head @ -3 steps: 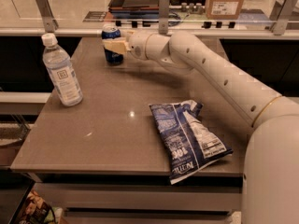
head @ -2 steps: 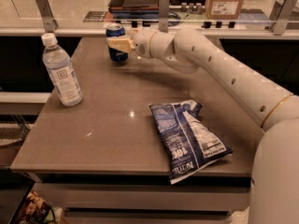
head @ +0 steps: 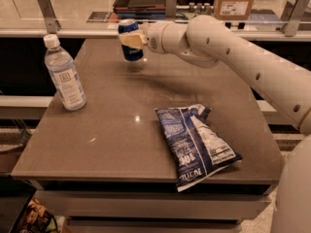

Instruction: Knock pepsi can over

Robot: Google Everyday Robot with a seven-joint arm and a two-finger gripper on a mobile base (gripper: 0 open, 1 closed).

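The pepsi can (head: pixel 130 54) is a small dark-blue can with a silver top, upright at the far middle of the brown table (head: pixel 116 135). My gripper (head: pixel 131 39) reaches in from the right on its white arm. Its pale yellow fingers (head: pixel 134 39) are wrapped across the can's middle and shut on it. The can appears held a little above the table, with its shadow on the surface just beneath. The can's logo is visible just below the fingers.
A clear water bottle (head: pixel 64 76) with a white cap stands at the table's left. A blue-and-white chip bag (head: pixel 197 144) lies at the front right. A counter rail with metal posts (head: pixel 46 4) and a cardboard box (head: pixel 235 1) run behind the table.
The gripper and the can have moved together to the right and slightly upward. The bottle and the chip bag have not moved.
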